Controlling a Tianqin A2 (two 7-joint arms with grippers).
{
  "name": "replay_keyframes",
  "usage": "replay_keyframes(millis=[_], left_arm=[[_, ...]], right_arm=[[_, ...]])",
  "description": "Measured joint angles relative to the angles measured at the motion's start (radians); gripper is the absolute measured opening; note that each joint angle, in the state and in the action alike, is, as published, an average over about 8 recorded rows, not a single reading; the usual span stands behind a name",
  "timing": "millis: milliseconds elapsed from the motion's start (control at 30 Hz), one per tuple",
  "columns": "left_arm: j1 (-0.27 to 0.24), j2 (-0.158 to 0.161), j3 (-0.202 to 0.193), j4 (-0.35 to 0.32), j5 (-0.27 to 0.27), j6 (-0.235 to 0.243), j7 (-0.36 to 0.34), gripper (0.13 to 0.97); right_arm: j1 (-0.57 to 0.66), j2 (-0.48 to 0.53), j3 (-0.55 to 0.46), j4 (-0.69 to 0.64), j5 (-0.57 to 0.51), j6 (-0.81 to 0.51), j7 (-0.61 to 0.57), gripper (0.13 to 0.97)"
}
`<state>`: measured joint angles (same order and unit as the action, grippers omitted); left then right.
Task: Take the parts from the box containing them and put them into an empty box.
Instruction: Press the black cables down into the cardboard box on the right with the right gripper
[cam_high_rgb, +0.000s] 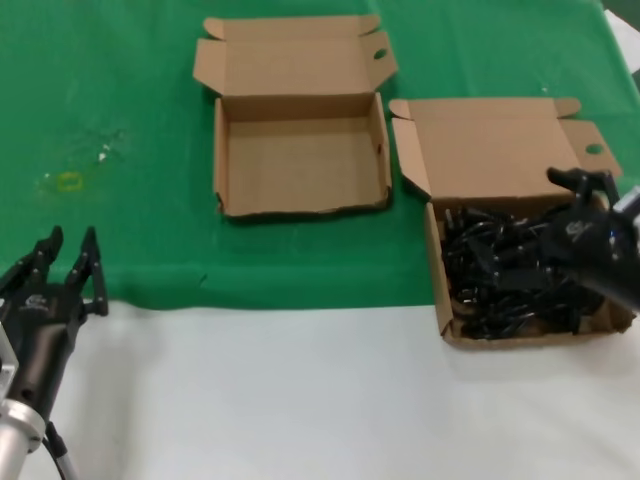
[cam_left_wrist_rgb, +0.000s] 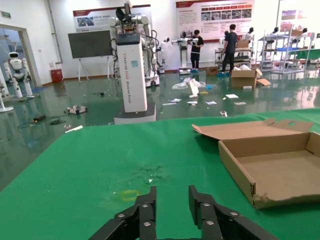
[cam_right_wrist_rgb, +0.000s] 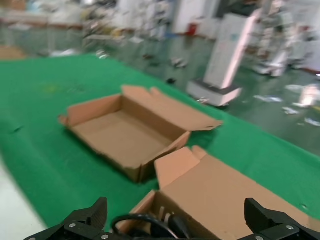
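- while the right gripper (cam_high_rgb: 580, 215) hangs over the box containing them (cam_high_rgb: 520, 230), its black body covers the far right part of the parts (cam_high_rgb: 500, 270) lying inside that box.
- its fingers (cam_right_wrist_rgb: 90, 216) are spread wide in the right wrist view, with a loop of black cord (cam_right_wrist_rgb: 145, 220) showing between them; whether anything is gripped i cannot tell.
- the parts are a tangle of thin black cords and plugs filling the tray of that box, its big lid (cam_high_rgb: 490, 140) laid back flat behind it.
- the empty box (cam_high_rgb: 300, 150) sits just left of the box containing them, near but apart, its short lid folded back; nothing lies in its tray.
- the left gripper (cam_high_rgb: 62, 262) is parked well to the left of the box containing them, at the near edge of the green cloth (cam_high_rgb: 110, 80), fingers (cam_left_wrist_rgb: 146, 212) parted with a gap between them and nothing held.
- a small yellowish mark (cam_high_rgb: 68, 181) and some pale scuffs sit on the cloth far left of the empty box.
- the box containing them straddles the line where the green cloth meets the white tabletop (cam_high_rgb: 300, 390), its front part on the white.
- beyond the table, the left wrist view shows a hall with a glossy greenish floor, a white robot pedestal (cam_left_wrist_rgb: 132, 75), a dark board (cam_left_wrist_rgb: 90, 44), posters, shelving, and people (cam_left_wrist_rgb: 231, 47) standing far off.
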<state>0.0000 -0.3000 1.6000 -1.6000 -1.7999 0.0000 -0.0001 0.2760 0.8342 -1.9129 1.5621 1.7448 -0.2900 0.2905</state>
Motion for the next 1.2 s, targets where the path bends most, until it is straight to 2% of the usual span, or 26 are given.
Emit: replay_keyframes(millis=[133, 367, 533, 733, 1000, 1200], left_arm=[[0.000, 0.000, 0.000, 0.000, 0.000, 0.000, 0.000, 0.334], [0.000, 0.000, 0.000, 0.000, 0.000, 0.000, 0.000, 0.220], [0.000, 0.000, 0.000, 0.000, 0.000, 0.000, 0.000, 0.183], [0.000, 0.000, 0.000, 0.000, 0.000, 0.000, 0.000, 0.147], [0.000, 0.000, 0.000, 0.000, 0.000, 0.000, 0.000, 0.144], [0.000, 0.000, 0.000, 0.000, 0.000, 0.000, 0.000, 0.144]], right_arm=[[0.116, 0.071, -0.038, -0.029, -0.031, -0.159, 0.022, 0.966], [0.393, 0.124, -0.168, -0.146, -0.030, -0.466, -0.049, 0.966], [0.604, 0.095, -0.285, -0.298, -0.043, -0.692, -0.160, 0.966], [0.796, -0.001, -0.372, -0.523, -0.167, -0.909, -0.327, 0.966], [0.961, -0.159, -0.422, -0.815, -0.325, -0.999, -0.549, 0.966], [1.023, -0.244, -0.423, -0.947, -0.376, -1.013, -0.644, 0.966]])
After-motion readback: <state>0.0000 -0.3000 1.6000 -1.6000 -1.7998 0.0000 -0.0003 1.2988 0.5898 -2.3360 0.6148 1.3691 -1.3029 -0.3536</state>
